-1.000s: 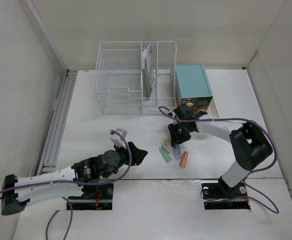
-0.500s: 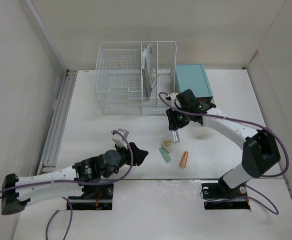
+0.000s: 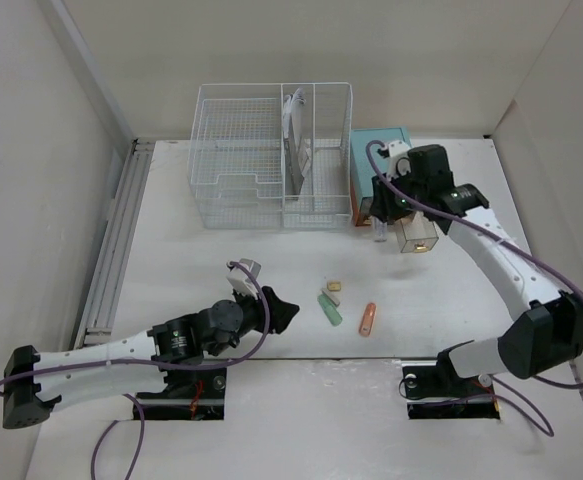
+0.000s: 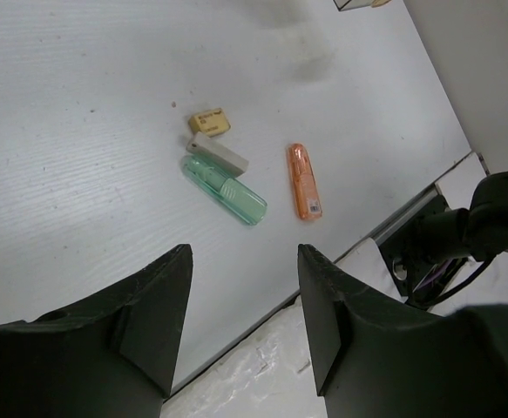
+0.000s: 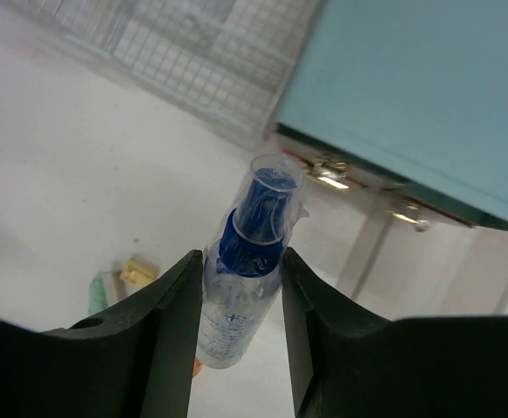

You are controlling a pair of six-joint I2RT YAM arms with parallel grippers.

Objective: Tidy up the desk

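The right pincer point(image 5: 239, 261) pinches a blue-capped bottle point(image 5: 258, 205) beside the teal cabinet point(image 3: 381, 160) at the far edge of the desk point(image 3: 221, 250); stowing is judged pending. The left pincer point(image 4: 243, 252) is spread and empty; green marker point(image 4: 226, 190), orange marker point(image 4: 304, 181), tan eraser point(image 4: 210, 122) and white eraser point(image 4: 219, 153) lie unsorted toward the near edge.

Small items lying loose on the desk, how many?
4, clustered on the desk: tan block, white block just nearer, green tube alongside that, orange tube apart to their right. Bottle in the right gripper not counted. Others may be hidden.
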